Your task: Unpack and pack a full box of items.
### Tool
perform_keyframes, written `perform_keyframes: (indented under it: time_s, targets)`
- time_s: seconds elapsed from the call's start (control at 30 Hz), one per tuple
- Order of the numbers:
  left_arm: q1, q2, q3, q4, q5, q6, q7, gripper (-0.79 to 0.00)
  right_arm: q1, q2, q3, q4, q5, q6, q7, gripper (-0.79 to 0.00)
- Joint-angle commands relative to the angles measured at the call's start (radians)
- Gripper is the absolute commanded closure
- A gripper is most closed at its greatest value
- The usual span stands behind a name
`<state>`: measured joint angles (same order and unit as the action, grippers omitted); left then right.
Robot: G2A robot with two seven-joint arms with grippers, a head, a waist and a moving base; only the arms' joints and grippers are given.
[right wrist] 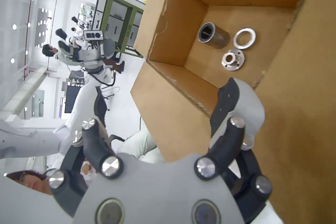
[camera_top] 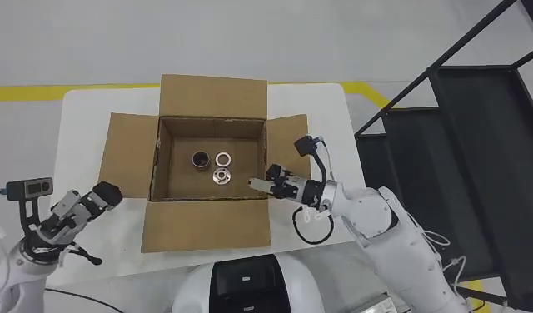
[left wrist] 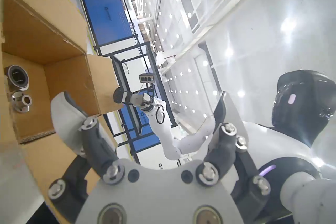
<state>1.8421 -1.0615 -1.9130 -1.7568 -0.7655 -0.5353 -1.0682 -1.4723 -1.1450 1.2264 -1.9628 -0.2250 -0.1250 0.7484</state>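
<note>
An open cardboard box (camera_top: pixel 212 109) stands mid-table with its flaps spread. On its floor lie a dark metal cylinder (camera_top: pixel 201 159), a flat metal ring (camera_top: pixel 223 157) and a flanged bushing (camera_top: pixel 221 176). My right gripper (camera_top: pixel 265 184) hovers open and empty at the box's near right corner. In the right wrist view the right gripper (right wrist: pixel 165 99) faces the cylinder (right wrist: pixel 214 36), ring (right wrist: pixel 244 37) and bushing (right wrist: pixel 233 59). My left gripper (camera_top: pixel 104 195) is open and empty, off the left flap. Past the left gripper (left wrist: pixel 141 107) show the cylinder (left wrist: pixel 17 75) and bushing (left wrist: pixel 22 103).
The white table (camera_top: pixel 83 130) has bare surface left of the box and a strip along its front edge. Black metal stairs (camera_top: pixel 466 146) stand just past the table's right side. The box's front flap (camera_top: pixel 206 226) lies flat toward me.
</note>
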Motion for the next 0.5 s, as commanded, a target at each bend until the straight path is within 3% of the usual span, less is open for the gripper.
perform_keyframes:
  time_s: [0.0,0.23,0.47]
  targets:
    - [0.007,-0.002,-0.001,0.022,-0.026,-0.014,-0.009,-0.785,0.040,-0.005,-0.050,0.007,-0.037,0.023,0.009,-0.785]
    - [0.027,-0.008,-0.018,0.100,-0.054,-0.090,-0.029,-0.785,0.228,-0.052,-0.290,0.136,-0.114,0.146,-0.008,-0.785]
    - [0.023,-0.010,-0.010,0.125,-0.071,-0.104,-0.043,-0.785,0.358,-0.094,-0.450,0.237,-0.316,0.288,-0.068,-0.785]
